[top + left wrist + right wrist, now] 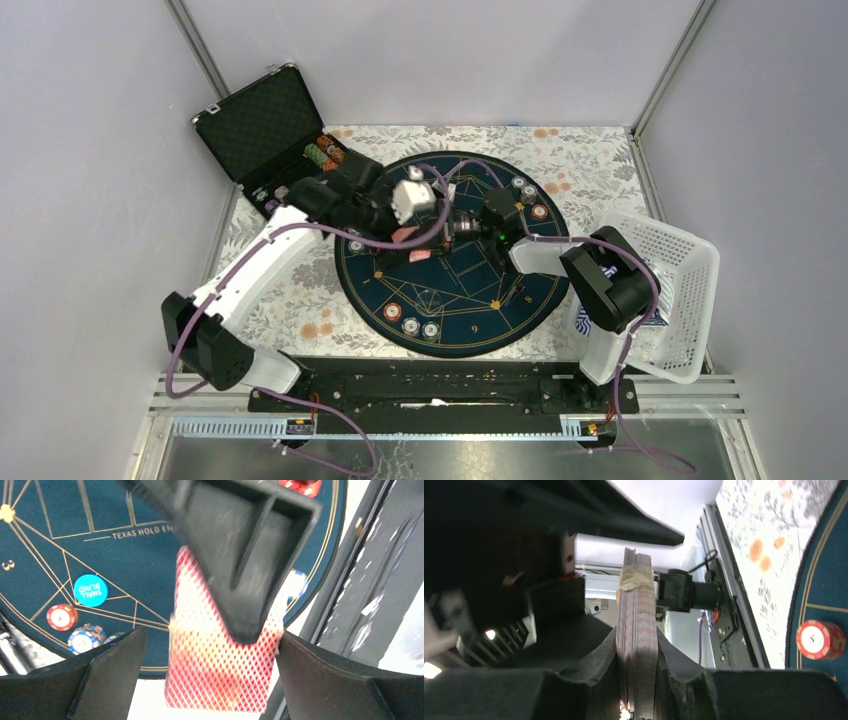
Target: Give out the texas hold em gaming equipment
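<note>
The left arm [262,262] and right arm [540,255] both reach in over the round mat [470,312], and their wrists meet roughly above its middle. The left gripper [210,642] stands wide open, one finger on each side of the cards [636,595]. The right gripper [636,652] is clamped flat on those cards.

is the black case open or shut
open: the case is swung wide, its foam lining and the chips inside showing
</note>
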`<control>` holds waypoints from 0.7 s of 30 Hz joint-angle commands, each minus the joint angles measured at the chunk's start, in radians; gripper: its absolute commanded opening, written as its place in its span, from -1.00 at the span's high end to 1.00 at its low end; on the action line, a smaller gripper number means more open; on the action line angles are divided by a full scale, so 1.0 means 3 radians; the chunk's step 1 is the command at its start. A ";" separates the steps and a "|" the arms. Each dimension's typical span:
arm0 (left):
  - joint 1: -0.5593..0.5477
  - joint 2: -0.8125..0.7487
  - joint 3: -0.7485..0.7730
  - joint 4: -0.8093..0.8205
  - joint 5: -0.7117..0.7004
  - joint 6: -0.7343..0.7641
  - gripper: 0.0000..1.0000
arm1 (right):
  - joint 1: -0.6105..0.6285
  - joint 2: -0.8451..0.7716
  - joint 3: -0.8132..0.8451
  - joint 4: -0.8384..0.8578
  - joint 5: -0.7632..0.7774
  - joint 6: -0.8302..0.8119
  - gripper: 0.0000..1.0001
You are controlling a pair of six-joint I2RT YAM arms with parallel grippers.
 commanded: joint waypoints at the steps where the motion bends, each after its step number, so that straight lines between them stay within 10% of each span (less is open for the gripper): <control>1: 0.0678 -0.0443 -0.0028 0.0648 0.0862 -0.0817 -0.97 | -0.0285 -0.0103 0.0066 0.1145 -0.0065 0.0674 0.82; 7: 0.1482 -0.0918 -0.0595 0.1538 0.1822 -0.1890 -0.97 | -0.0568 -0.0259 0.0049 0.1432 0.0013 0.0924 0.77; 21: 0.1750 -0.1038 -0.2076 0.4605 0.2738 -0.4779 -0.97 | -0.0588 -0.0493 -0.0040 0.1384 0.0047 0.0857 0.65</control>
